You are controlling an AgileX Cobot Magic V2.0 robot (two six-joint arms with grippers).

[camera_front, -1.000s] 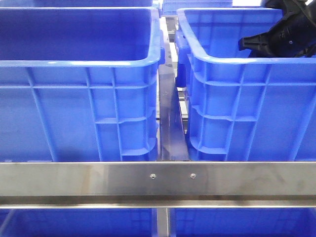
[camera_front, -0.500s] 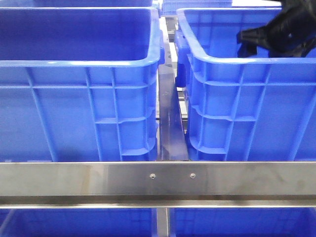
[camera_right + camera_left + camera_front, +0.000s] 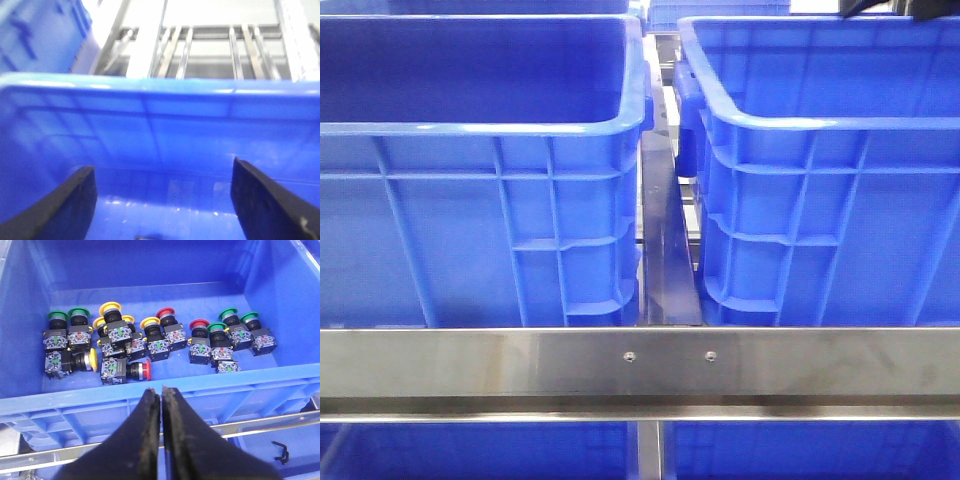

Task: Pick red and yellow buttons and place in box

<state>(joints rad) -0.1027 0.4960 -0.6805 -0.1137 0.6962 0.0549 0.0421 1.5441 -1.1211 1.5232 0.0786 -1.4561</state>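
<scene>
In the left wrist view, red and yellow buttons lie mixed with green ones on the floor of a blue crate (image 3: 150, 277). The yellow buttons (image 3: 110, 307) cluster toward one side, and one more yellow one (image 3: 91, 360) lies tipped over. One red button (image 3: 166, 313) stands by a second (image 3: 198, 325), and a third (image 3: 147, 370) lies near the crate's closest wall. My left gripper (image 3: 161, 390) is shut and empty, outside that wall. My right gripper (image 3: 162, 165) stands open and empty above a blue box (image 3: 160, 100).
Two tall blue crates, left (image 3: 480, 130) and right (image 3: 820, 125), fill the front view behind a steel rail (image 3: 640, 365), with a narrow gap between them. A black sliver of the right arm (image 3: 880, 8) shows at the top edge. Green buttons (image 3: 229, 313) share the crate.
The right arm, which hung over the right crate's rim, has risen and almost left the front view at the top. The crates have not moved.
</scene>
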